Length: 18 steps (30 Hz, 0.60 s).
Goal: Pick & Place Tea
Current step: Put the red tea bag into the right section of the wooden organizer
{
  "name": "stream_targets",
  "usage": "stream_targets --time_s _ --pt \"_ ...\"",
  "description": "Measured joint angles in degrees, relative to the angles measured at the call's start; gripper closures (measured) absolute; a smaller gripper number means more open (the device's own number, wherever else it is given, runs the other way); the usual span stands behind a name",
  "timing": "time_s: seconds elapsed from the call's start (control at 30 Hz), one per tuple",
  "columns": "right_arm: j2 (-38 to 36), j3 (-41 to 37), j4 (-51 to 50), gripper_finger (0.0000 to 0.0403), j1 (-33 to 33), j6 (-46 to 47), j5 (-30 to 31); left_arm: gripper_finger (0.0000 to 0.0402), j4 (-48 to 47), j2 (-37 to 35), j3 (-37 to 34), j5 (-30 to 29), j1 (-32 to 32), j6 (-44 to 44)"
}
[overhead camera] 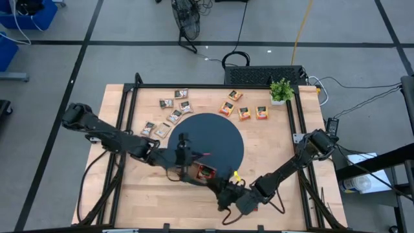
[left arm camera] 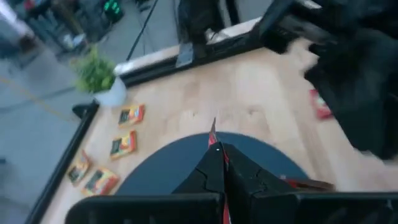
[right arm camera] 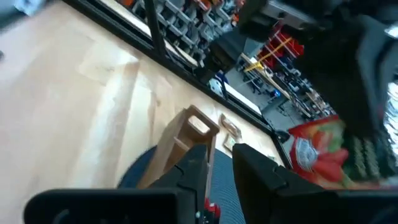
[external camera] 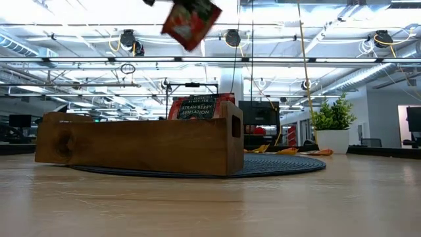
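Observation:
A red tea sachet [external camera: 191, 23] hangs in the air high above the wooden tray [external camera: 138, 146], with my left gripper [left arm camera: 217, 155] shut on it. The tray stands on a dark round mat [overhead camera: 213, 133] and holds upright red sachets [external camera: 197, 107] in its end compartment. My right gripper [right arm camera: 222, 168] stands near the table's front edge [overhead camera: 221, 189], just beside the tray, with a small gap between its fingers and nothing in it. Dark brown sachets [overhead camera: 171, 111] and orange sachets [overhead camera: 244, 110] lie flat on the far part of the table. My left gripper pinches the red sachet between its two fingers, which lie flat on its two faces. In the left wrist view the sachet shows edge-on, its thin edge [left arm camera: 212, 132] sticking out past the fingertips. The sachet is lifted clear and tilted, one corner [external camera: 189, 47] lowest.
A small green potted plant [overhead camera: 281, 90] stands at the table's far right corner. Bare wood lies to the left and right of the mat. Black frame rails [overhead camera: 126, 123] run along both sides of the table.

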Motion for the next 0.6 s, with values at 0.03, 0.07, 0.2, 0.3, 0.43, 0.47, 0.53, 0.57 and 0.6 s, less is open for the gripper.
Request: stream_targets --time_s 0.03,0.07,0.2,0.3,0.43,0.47,0.53,0.57,0.6 --pt "-0.6 0.0 -0.6 0.0335 0.4 0.2 0.2 0.0400 0.6 -0.3 -0.4 0.2 -1.2 0.9" --pt "-1.3 0.0 -1.3 0.0335 0.9 0.3 0.6 0.0400 0.8 -0.4 -0.8 0.5 -2.5 1.9" --pt "-3.4 0.0 -3.4 0.0338 3.4 0.4 4.4 0.0400 5.3 -0.8 -5.9 1.6 -7.1 4.8" --pt "-4.8 0.0 -3.8 0.0341 5.4 0.4 6.2 0.0401 20.4 -0.8 -13.2 8.2 -7.7 6.0" --pt "-5.6 0.0 -2.8 0.0341 7.1 0.4 6.2 0.0401 42.8 -0.7 -23.7 17.0 -5.7 7.1" --pt "-5.6 0.0 -2.9 0.0342 7.3 0.3 6.2 0.0401 47.9 -0.7 -26.1 19.5 -4.8 6.5" --pt "-5.5 0.0 -2.6 0.0342 7.4 -0.1 6.2 0.0401 56.9 0.3 -30.7 22.7 -2.9 4.5" --pt "-5.5 0.0 -2.5 0.0342 7.3 -0.1 6.2 0.0401 60.6 1.0 -32.8 23.6 -2.0 3.8" --pt "-5.6 0.0 -2.5 0.0342 7.3 -0.1 6.2 0.0401 63.6 1.7 -34.6 24.0 -1.3 3.6"
